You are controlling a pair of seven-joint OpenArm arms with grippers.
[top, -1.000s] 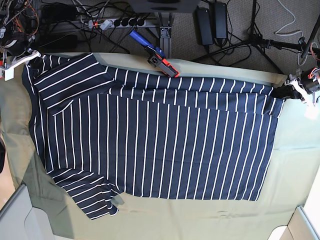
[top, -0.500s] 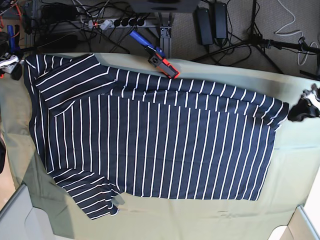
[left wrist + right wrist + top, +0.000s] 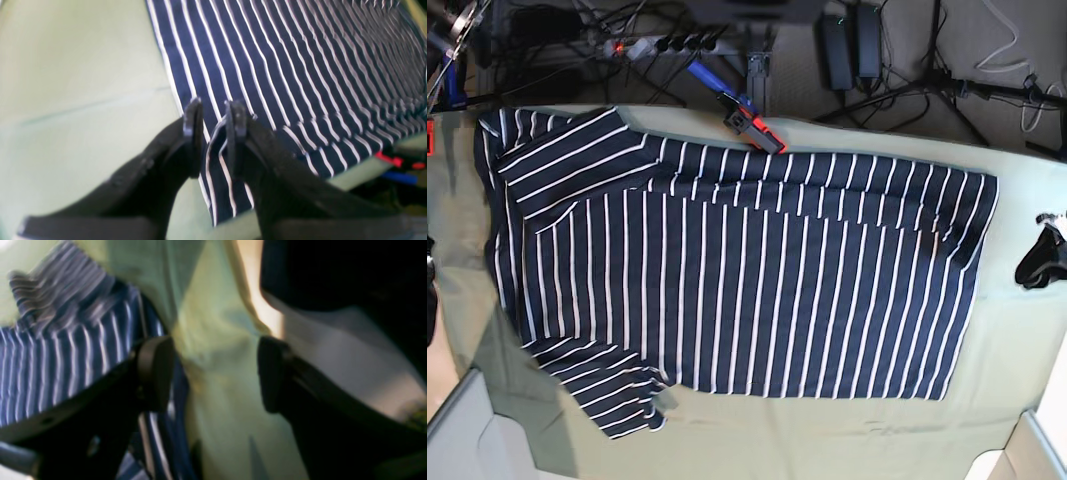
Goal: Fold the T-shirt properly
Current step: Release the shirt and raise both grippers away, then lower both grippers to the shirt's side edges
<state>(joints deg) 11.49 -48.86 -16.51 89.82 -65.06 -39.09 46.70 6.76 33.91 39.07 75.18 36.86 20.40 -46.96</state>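
Now both jaws open, T-shirt (image 3: pixel 747 270) flat on table cloth (image 3: pixel 1017 330).

No text, label, brand or number is legible anywhere.

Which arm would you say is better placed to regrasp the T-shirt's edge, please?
Left, probably: the left claw hangs open right over the T-shirt hem, while the right claw is mostly over cloth.

- The T-shirt (image 3: pixel 747 270) is showing soft, matt knit cloth.
- The table cloth (image 3: pixel 1017 340) is looking matt, woven, lightly creased.
- The left gripper (image 3: pixel 213 140) is showing matt black plastic.
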